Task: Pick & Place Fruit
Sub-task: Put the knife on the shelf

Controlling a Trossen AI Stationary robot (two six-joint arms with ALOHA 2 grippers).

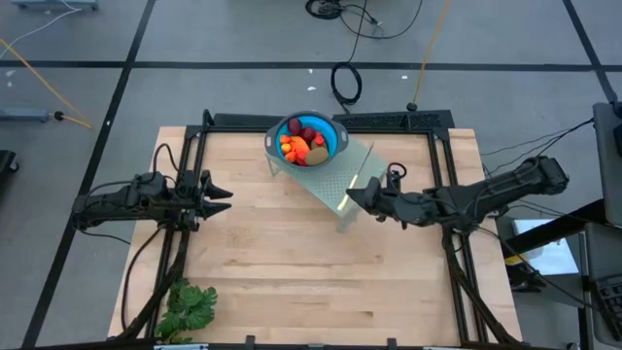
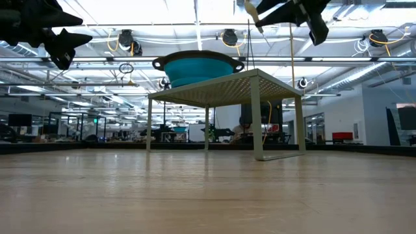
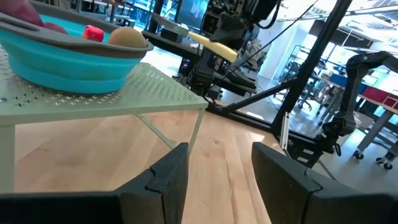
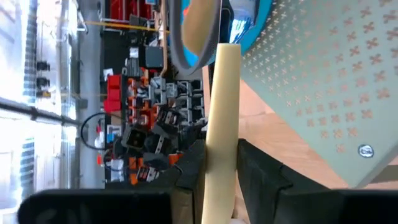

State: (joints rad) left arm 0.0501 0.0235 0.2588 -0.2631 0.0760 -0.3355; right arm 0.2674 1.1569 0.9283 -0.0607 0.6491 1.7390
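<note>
Right gripper [image 1: 356, 194]: jaws pinching the pale yellow knife handle [image 4: 221, 118] above the perforated stand [image 1: 342, 185]; left gripper [image 1: 222, 192]: jaws spread, empty, over the wooden table [image 1: 292, 262] at left; fruit [image 1: 303, 144] in the teal bowl [image 1: 333, 131] on the stand; leafy bunch [image 1: 188, 307] at the near-left corner.

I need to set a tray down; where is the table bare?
Bare wooden tabletop lies between the leafy green bunch and the pale perforated stand. Crowded: the stand carries the fruit-filled teal bowl; the right gripper hovers there, the left gripper opposite.
</note>
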